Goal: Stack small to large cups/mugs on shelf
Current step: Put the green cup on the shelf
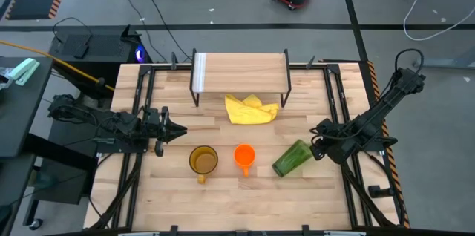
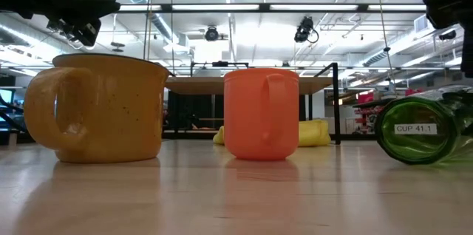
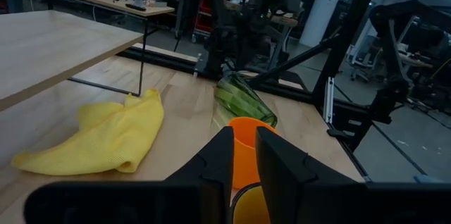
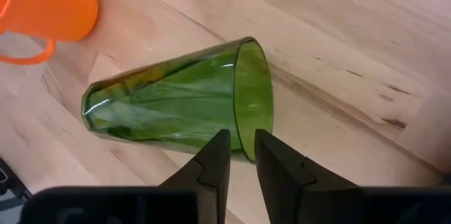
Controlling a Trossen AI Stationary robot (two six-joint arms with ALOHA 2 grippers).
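The shelf (image 1: 241,69) stands at the table's far middle. In a row nearer the front, the amber mug (image 1: 203,160) and the orange mug (image 1: 244,156) stand upright on their bases. The green tumbler (image 1: 292,157) lies on its side, mouth toward the far right. My right gripper (image 1: 318,147) hangs above the tumbler's mouth rim (image 4: 257,83), pointing steeply down, with a narrow gap between its fingers and nothing in it. My left gripper (image 1: 178,128) waits level at the table's left, above the amber mug's far side, also narrowly open.
A yellow cloth (image 1: 251,108) lies crumpled just in front of the shelf's legs. Black frame rails (image 1: 137,117) run along both sides of the table. Bare tabletop (image 1: 245,202) stretches between the row of cups and the near edge.
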